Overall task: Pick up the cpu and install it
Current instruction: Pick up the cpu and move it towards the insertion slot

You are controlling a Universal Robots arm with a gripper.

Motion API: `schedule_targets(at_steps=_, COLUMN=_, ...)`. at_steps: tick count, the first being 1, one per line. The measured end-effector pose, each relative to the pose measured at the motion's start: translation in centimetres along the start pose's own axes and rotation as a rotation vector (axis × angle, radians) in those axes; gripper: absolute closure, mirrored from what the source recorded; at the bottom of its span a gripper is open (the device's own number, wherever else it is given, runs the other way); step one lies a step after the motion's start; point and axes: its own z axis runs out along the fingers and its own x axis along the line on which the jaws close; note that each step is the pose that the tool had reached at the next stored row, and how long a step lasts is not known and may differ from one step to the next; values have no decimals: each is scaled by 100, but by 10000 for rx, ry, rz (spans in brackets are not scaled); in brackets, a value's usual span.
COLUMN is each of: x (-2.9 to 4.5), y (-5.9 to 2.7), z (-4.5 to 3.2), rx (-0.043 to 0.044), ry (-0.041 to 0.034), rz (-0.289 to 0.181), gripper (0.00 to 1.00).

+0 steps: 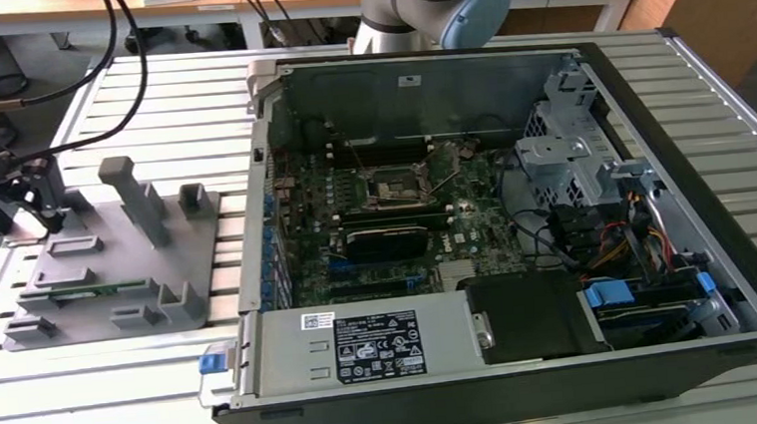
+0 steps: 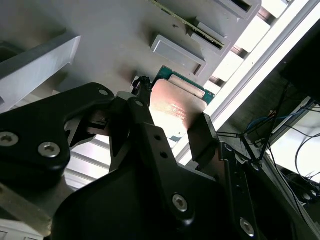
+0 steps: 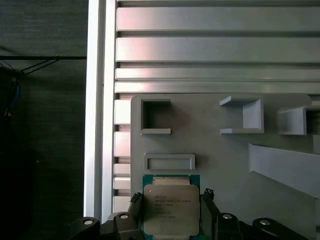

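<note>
The cpu (image 3: 170,206), a flat square chip with a silver top on a green edge, sits between the two black fingers of my gripper (image 3: 170,197) in both wrist views. The fingers (image 3: 134,201) press against opposite sides of the cpu (image 2: 172,107); the jaws stand shut on it. It is just above the grey fixture tray (image 3: 225,160). In the exterior view my gripper (image 1: 36,228) is at the far left corner of that tray (image 1: 129,259). The black-framed motherboard socket (image 1: 388,184) lies inside the open computer case (image 1: 694,150), far from the gripper.
Upright grey posts (image 1: 130,194) and small holders stand on the tray, and a green memory stick (image 1: 84,290) lies in a slot near its front. Cables (image 1: 63,89) run above the slatted metal table (image 1: 144,98). The arm's base (image 1: 431,8) stands behind the case.
</note>
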Motion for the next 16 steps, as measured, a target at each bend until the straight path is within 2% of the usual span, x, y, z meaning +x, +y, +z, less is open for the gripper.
schedule_targets(at_steps=16, x=1, y=2, z=-45, rx=0, ry=1, rz=0, gripper=46)
